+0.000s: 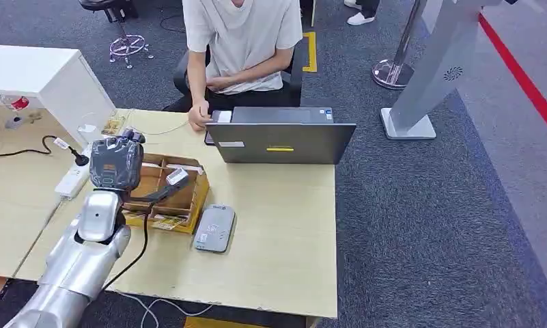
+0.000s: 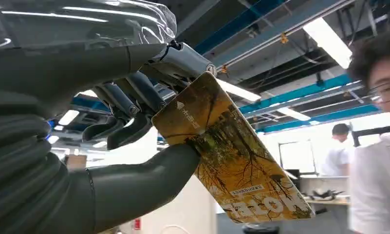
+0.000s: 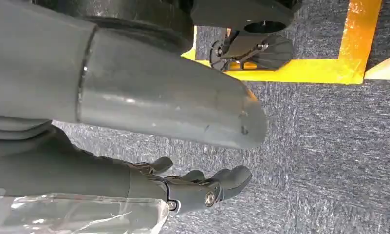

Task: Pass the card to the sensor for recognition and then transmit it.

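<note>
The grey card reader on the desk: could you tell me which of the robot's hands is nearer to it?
Left. The left hand holds the card above the cardboard box, just beside the card reader. The right hand hangs over the carpet, away from the desk.

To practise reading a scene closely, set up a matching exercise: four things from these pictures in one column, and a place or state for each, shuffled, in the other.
Things:
1. card
2. sensor
3. laptop
4. right hand

Places or states:
A. flat on the table beside the cardboard box
B. hanging above grey carpet, holding nothing
C. pinched in the left hand
D. open in front of the seated person

Pairs: 1-C, 2-A, 3-D, 4-B
</note>
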